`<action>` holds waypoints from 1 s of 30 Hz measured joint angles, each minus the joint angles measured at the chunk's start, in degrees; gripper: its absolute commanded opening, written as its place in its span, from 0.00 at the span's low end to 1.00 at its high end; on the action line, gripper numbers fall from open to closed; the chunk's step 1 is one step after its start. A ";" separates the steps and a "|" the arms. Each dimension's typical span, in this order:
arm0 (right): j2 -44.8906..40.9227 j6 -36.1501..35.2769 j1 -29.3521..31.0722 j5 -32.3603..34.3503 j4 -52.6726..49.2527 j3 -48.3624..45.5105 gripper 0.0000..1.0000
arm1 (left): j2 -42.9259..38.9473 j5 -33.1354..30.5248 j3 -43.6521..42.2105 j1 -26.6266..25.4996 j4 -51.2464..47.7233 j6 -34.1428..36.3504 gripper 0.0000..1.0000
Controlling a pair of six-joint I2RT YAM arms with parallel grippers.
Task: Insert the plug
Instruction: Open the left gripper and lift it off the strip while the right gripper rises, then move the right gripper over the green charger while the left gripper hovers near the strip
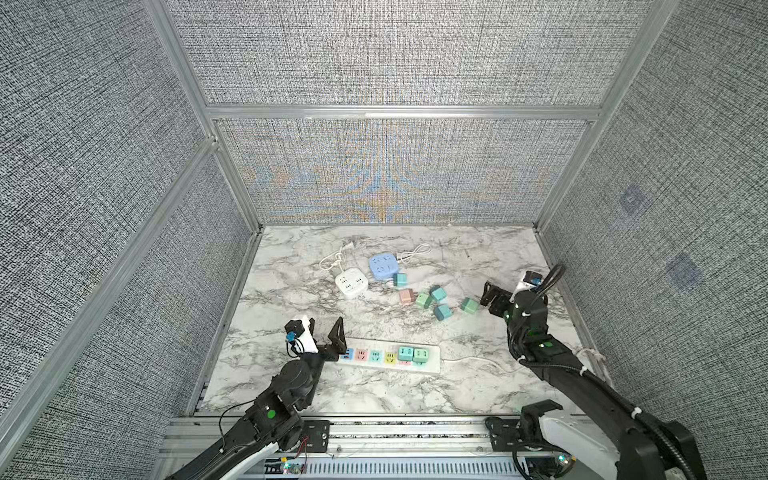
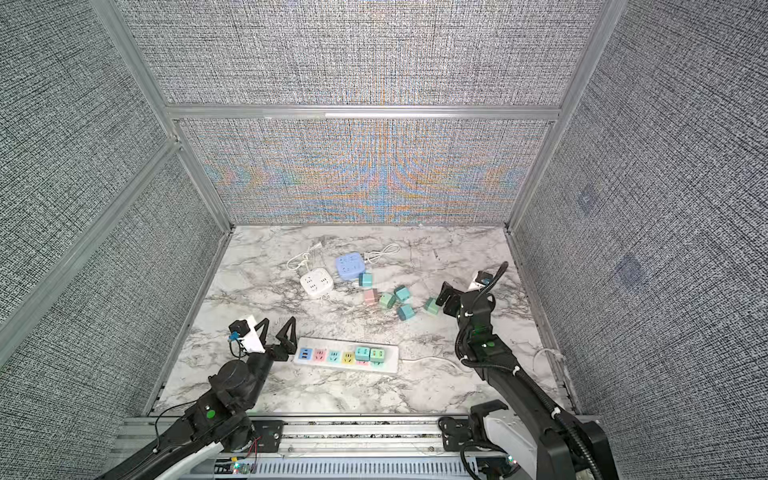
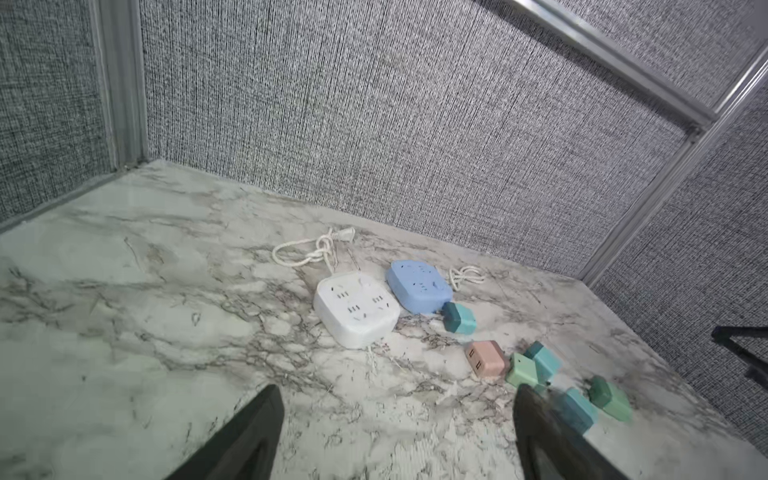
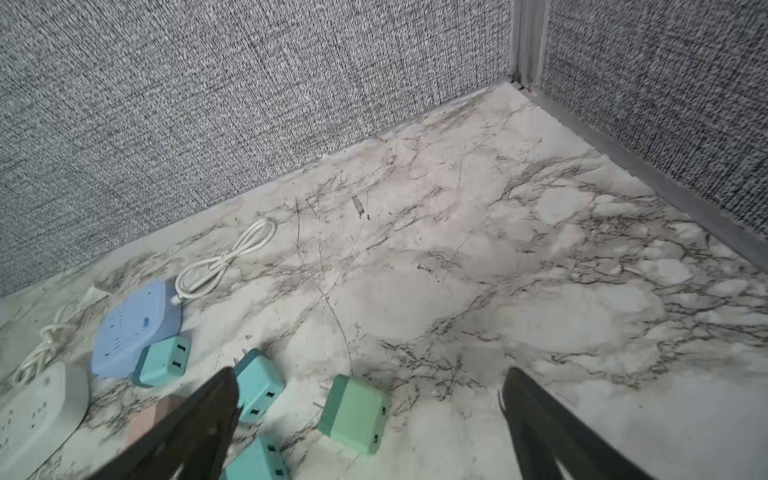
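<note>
1. Marble-patterned tabletop [image 1: 291, 270] carries the white power strip [image 1: 434, 353] near its front edge, seen in both top views.
2. Two plugs already sit in sockets toward the strip's right end, a teal plug [image 1: 405, 353] and a green plug [image 1: 421, 355], side by side.
3. My left gripper [image 2: 279, 323] stands at the strip's left end, jaws spread wide with nothing between them.
4. My right gripper [image 1: 490, 300] is likewise spread wide and empty, well apart from the strip.
5. A loose green plug [image 4: 355, 411] lies on the marble just beside my right gripper, not gripped.
6. A pink plug [image 1: 406, 296], three loose teal plugs [image 1: 437, 294] and a second loose green one lie scattered behind the strip.
7. At the rear a blue socket cube [image 1: 383, 267] and a white socket cube [image 1: 351, 284] lie near each other, each trailing a white cord [image 1: 332, 259].
</note>
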 measured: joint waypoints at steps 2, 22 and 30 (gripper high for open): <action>2.01 0.26 0.04 -1.99 -2.75 1.29 0.99 | 3.80 0.26 1.16 -0.02 -1.46 -1.75 0.91; 18.84 0.35 1.27 -10.91 -11.47 11.50 0.95 | 36.65 2.40 11.50 -0.07 -7.58 -24.09 0.99; 24.13 0.11 1.64 -10.84 -11.47 13.90 0.94 | 32.48 5.60 5.62 -0.07 -3.67 -28.22 0.99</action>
